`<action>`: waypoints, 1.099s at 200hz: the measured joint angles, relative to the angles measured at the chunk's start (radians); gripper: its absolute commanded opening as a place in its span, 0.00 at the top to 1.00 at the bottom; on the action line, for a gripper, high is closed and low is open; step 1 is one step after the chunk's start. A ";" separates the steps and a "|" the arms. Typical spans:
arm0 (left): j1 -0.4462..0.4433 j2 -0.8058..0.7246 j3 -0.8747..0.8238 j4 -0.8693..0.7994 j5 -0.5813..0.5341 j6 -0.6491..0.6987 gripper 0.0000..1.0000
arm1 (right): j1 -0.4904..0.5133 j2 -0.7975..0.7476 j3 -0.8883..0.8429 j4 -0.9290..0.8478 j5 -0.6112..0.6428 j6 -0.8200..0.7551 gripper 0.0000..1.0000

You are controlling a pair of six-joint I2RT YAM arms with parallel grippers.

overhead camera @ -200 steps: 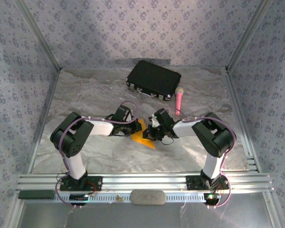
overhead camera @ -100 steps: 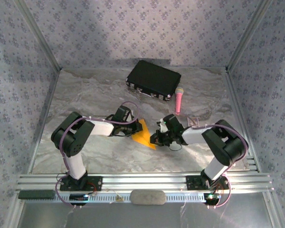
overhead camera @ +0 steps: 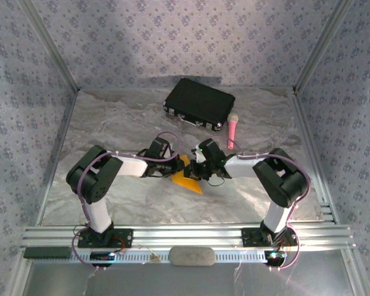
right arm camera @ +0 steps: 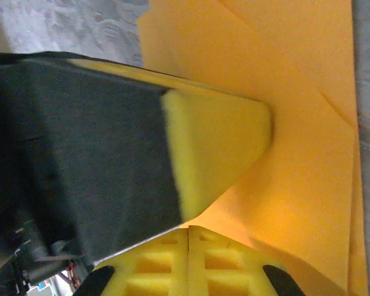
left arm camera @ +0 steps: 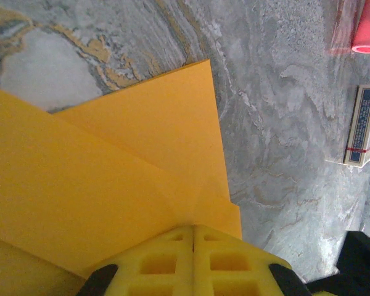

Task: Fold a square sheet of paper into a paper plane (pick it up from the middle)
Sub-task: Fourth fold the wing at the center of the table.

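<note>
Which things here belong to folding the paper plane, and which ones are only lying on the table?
For the job: folded orange paper sheet, left gripper, right gripper.
Lying about: black case, pink microphone, small labelled box.

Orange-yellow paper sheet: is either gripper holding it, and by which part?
Nothing gripped: left gripper, fingers shut, presses down on the creased orange-yellow paper sheet; right gripper, also shut, moves just over it.

R pincer point(overhead camera: 195, 172) pulled away rightward half a sec ago, now back in by L pincer point(overhead camera: 177, 168); paper sheet point(overhead camera: 187, 181) more covered again.
</note>
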 measured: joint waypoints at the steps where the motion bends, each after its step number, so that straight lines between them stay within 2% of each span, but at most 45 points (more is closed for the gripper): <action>1: 0.000 0.000 0.000 0.000 0.000 0.000 1.00 | 0.000 0.002 0.000 0.000 0.000 0.000 1.00; 37: 0.001 0.000 -0.001 0.002 0.001 0.000 1.00 | 0.000 0.006 -0.053 0.038 0.003 0.003 1.00; 79: 0.007 0.004 -0.002 0.008 0.015 0.000 1.00 | -0.002 -0.106 -0.164 0.029 0.004 0.002 1.00; 115: 0.009 0.005 -0.002 0.008 0.019 0.000 1.00 | -0.003 -0.184 -0.175 -0.020 -0.006 -0.019 1.00; 178: 0.009 0.005 -0.002 0.008 0.019 0.000 1.00 | -0.004 -0.148 -0.149 -0.066 -0.022 -0.058 1.00; 220: 0.010 0.006 -0.002 0.011 0.026 0.001 1.00 | -0.060 -0.143 -0.222 -0.010 -0.051 -0.068 1.00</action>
